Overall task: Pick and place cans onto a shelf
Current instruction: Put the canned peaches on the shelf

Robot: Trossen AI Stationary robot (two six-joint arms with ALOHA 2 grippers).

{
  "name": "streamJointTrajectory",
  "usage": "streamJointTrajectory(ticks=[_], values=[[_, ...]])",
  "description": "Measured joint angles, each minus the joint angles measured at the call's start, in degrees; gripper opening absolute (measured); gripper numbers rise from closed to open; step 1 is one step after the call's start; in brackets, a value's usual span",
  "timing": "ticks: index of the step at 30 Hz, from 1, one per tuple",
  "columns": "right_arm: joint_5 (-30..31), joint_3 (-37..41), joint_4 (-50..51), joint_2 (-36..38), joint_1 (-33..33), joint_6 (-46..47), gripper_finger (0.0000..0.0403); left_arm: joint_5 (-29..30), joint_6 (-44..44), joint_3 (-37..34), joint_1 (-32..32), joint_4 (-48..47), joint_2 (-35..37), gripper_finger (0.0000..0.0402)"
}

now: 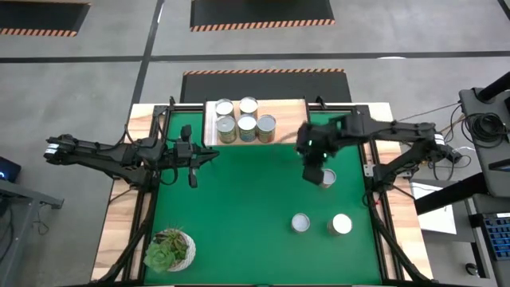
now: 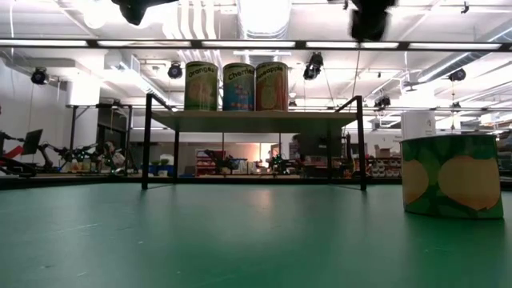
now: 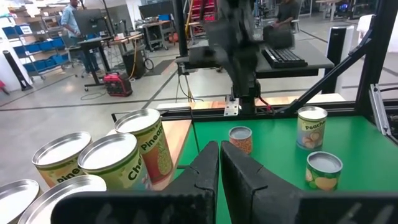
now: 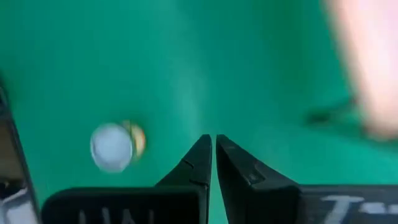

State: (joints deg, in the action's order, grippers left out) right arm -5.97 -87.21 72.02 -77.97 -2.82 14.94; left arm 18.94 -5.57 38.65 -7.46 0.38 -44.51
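The wooden shelf (image 1: 291, 112) stands on thin black legs at the far edge of the green mat. Several cans stand upright on it (image 1: 246, 126) (image 3: 146, 146). Three more cans stand upright on the mat: one (image 1: 328, 179) just beside my right gripper, and two nearer the front (image 1: 300, 222) (image 1: 341, 225). My right gripper (image 1: 312, 173) (image 4: 213, 144) hangs shut above the mat, tipped downward, with nothing between its fingers; a can (image 4: 115, 146) shows off to its side. My left gripper (image 1: 213, 155) (image 3: 219, 155) is shut, level, just in front of the shelf's left end, holding nothing.
A potted green succulent (image 1: 169, 249) sits at the mat's near left corner. A wooden table rim (image 1: 119, 231) and black frame bars border the mat. Open green mat (image 1: 239, 207) lies in the middle. A person stands in the room beyond the table (image 3: 73, 18).
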Motion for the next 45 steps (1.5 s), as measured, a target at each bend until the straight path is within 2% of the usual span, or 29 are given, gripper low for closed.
streamJointTrajectory(ticks=[4, 9, 12, 16, 20, 24, 28, 32, 36, 40, 45], values=[[-0.39, 8.18, 0.8, 0.22, 3.95, 8.36, 0.0012, 0.0, 0.66, 0.0, 0.0, -0.06, -0.01, 0.0], [-10.92, 14.66, 0.78, 0.19, 9.32, 23.51, 0.0012, 0.0, 1.6, 0.0, 0.0, -0.55, -0.01, 0.0], [-13.37, 15.73, 0.78, 0.2, 14.67, 34.9, 0.0012, 0.0, 1.6, 0.0, 0.0, -0.52, 0.0, 0.0], [-13.3, 15.73, -0.32, 0.12, 23.41, 46.77, 0.0012, 0.0, 0.87, 0.0, 0.0, -0.52, 0.0, 0.0], [-5.56, 15.7, -2.04, -0.32, 30.09, 58.72, 0.0013, 0.0, 0.15, 0.0, 0.0, -0.5, -0.06, 0.0], [-4.84, 15.7, -4.57, -0.41, 34.38, 68.09, 0.0028, 0.0, -0.76, 0.0, 0.0, -0.46, -0.07, 0.0], [-3.33, 16.18, -4.78, -0.42, 35.93, 73.41, 0.0071, 0.0, -2.13, 0.0, 0.0, -0.05, -0.04, 0.0], [-0.39, 16.7, -5.15, -0.46, 36.1, 73.43, 0.0122, 0.02, -4.41, 0.0, 0.0, 0.09, -0.02, 0.0], [0.05, 16.8, -5.06, -1.36, 36.07, 73.01, 0.016, 0.02, -5.8, 0.0, 0.0, 0.09, -0.02, 0.0], [-0.59, 16.8, -5.05, -3.43, 36.13, 73.66, 0.0177, 0.02, -5.96, 0.0, 0.0, 0.2, -0.02, 0.0], [-1.95, 16.8, -5.03, -6.37, 36.18, 75.37, 0.0173, 0.02, -5.96, 0.0, 0.0, 0.5, -0.02, 0.0]])
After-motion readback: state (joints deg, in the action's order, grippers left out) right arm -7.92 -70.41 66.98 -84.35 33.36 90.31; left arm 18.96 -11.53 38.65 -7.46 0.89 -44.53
